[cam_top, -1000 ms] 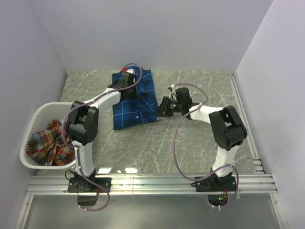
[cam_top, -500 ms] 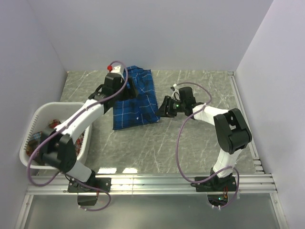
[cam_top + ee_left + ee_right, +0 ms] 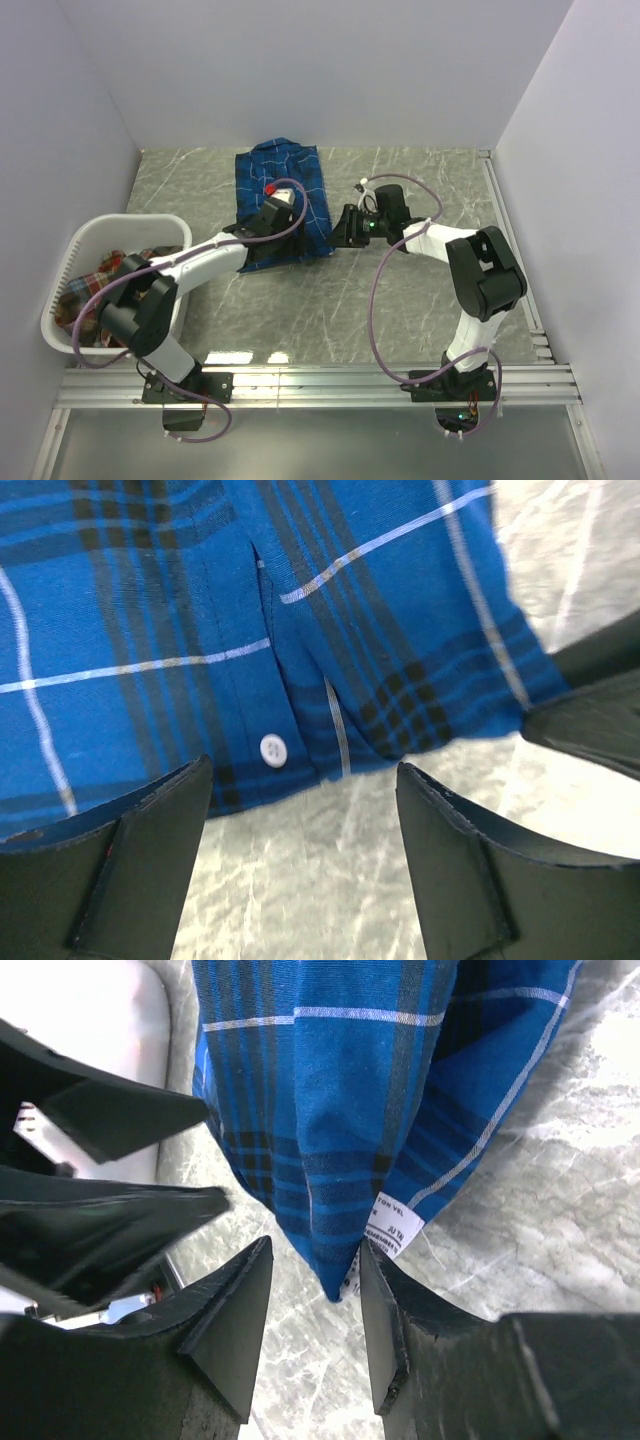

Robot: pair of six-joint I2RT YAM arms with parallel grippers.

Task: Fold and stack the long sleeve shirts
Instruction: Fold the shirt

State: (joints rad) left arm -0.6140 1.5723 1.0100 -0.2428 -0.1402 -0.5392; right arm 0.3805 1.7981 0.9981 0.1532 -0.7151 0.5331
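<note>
A: Swinging back from the shirt's far end, the left gripper point(image 3: 300, 780) now hangs over its near hem, and its jaws have sprung wide. The right gripper point(image 3: 315, 1255) has barely shifted, though it has loosened too.

B: What sits between the left fingers?

A: Nothing is gripped. Between them lies bare grey marble-pattern table point(image 3: 330, 880). Just beyond the tips is the hem of the royal blue plaid button-up shirt point(image 3: 380, 610), with a small white button point(image 3: 272, 749) close to one finger.

B: And the right one?

A: Its fingers stand part-way open, astride the shirt's near right corner. The corner pokes in between the tips, with a white sewn-in label point(image 3: 395, 1225) against one finger. Table shows on the other side, so I judge it unclamped.

B: Further out?

A: Beyond both sets of fingertips the blue shirt lies flat as a compact, roughly rectangular bundle. Well away from both grippers, on the left arm's side, the white plastic laundry basket point(image 3: 130, 218) holds a red-orange plaid shirt point(image 3: 85, 300), crumpled.

B: So how far along?

A: About halfway, I'd say. The blue shirt looks folded, perhaps needing only a tidy. The red-orange one is not yet out of the basket or folded, and nothing is stacked.
</note>
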